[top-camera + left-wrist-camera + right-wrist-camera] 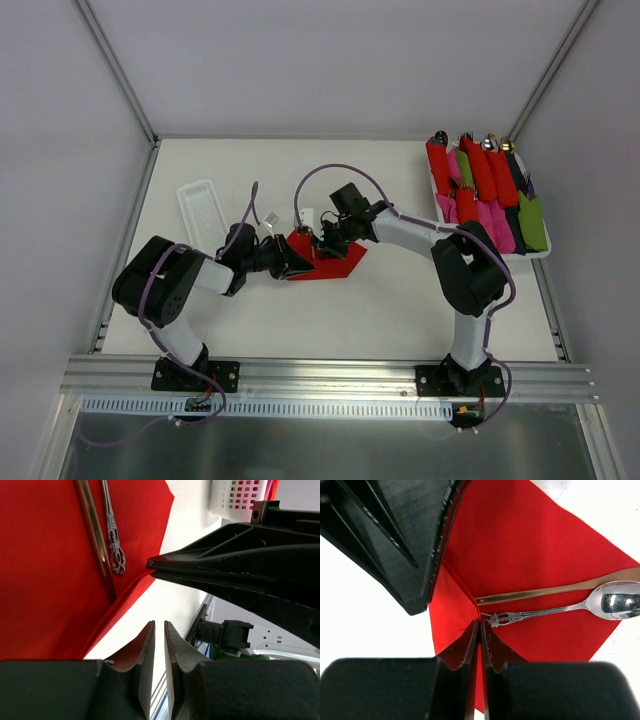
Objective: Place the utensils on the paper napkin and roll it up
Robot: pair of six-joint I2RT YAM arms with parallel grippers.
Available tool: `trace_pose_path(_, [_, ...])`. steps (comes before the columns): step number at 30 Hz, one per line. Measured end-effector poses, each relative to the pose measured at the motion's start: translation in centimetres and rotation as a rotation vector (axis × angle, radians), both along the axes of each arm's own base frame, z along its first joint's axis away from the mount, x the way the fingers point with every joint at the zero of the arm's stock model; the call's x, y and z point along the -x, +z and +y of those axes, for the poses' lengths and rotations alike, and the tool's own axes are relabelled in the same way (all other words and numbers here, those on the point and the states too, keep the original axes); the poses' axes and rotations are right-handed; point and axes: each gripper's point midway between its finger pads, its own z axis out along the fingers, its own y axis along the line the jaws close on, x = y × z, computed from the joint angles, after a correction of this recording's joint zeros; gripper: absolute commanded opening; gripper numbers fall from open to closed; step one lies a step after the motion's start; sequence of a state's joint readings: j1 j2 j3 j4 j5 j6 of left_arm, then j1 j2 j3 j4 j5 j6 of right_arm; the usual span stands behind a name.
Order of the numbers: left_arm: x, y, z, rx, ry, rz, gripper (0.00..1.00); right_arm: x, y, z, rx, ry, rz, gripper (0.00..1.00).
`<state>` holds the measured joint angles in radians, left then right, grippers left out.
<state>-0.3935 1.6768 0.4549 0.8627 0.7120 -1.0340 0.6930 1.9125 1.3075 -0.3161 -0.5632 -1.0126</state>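
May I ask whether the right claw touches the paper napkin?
Touching: the right wrist view shows the right claw pinching a fold of the paper napkin.

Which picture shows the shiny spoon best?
The right wrist view: nearly the whole spoon lies on the red napkin, bowl and fancy handle both clear. The left wrist view shows only its handle; in the top view it cannot be made out.

Two utensils (pixel 612 599), one paper napkin (pixel 530 540) — two baskets (pixel 200 210)
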Motion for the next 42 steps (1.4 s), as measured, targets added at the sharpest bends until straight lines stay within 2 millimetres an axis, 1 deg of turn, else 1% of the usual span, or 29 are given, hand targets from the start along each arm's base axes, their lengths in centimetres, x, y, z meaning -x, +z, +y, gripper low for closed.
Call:
trace_pose_path(8, [-0.9,-1.5,-0.6,0.012,-0.003,0.038,0.11,-0.3,-0.8,-0.2,0.014,-0.009,0.022,0.09])
trace_pose_path(12, [-1.2,-2.0,-1.1,0.021,-0.005,0.049,0.11,-0.6,-0.9,-0.3,0.015,-0.017,0.025,0.09])
trace_pose_path(22, [-1.8,-2.0,-1.8,0.040,-0.006,0.043,0.10,-1.0,-0.8,-0.1,0.012,-0.025,0.026,0.09])
trace_pose_path(25, [-1.8,-2.6,-1.9,0.038,0.000,0.065,0.09,-1.0,-0.8,-0.1,0.012,-0.029,0.029,0.13])
trace_pose_path(31, [-1.9,-4.1,-1.8,0.024,0.030,0.114,0.06,-1.2,-0.6,0.1,0.008,-0.043,0.037,0.17])
trace_pose_path(33, [-2.0,-4.3,-1.8,0.034,0.036,0.123,0.06,-1.2,-0.5,0.1,0.007,-0.054,0.046,0.21])
trace_pose_path(36, [-2.2,-4.3,-2.0,0.054,0.044,0.127,0.05,-1.1,-0.5,0.1,0.009,-0.082,0.069,0.32])
trace_pose_path(37, [-2.3,-4.3,-2.0,0.060,0.047,0.129,0.04,-1.1,-0.4,0.0,0.010,-0.099,0.082,0.41])
trace_pose_path(38, [-2.3,-4.3,-2.0,0.064,0.049,0.131,0.04,-1.2,-0.2,0.0,0.008,-0.115,0.093,0.44])
trace_pose_path(40, [-2.4,-4.3,-2.1,0.071,0.054,0.137,0.04,-1.6,0.3,-0.1,-0.002,-0.164,0.122,0.48])
trace_pose_path(42, [-2.4,-4.3,-2.1,0.076,0.055,0.139,0.04,-2.3,1.2,-0.6,-0.021,-0.229,0.152,0.49])
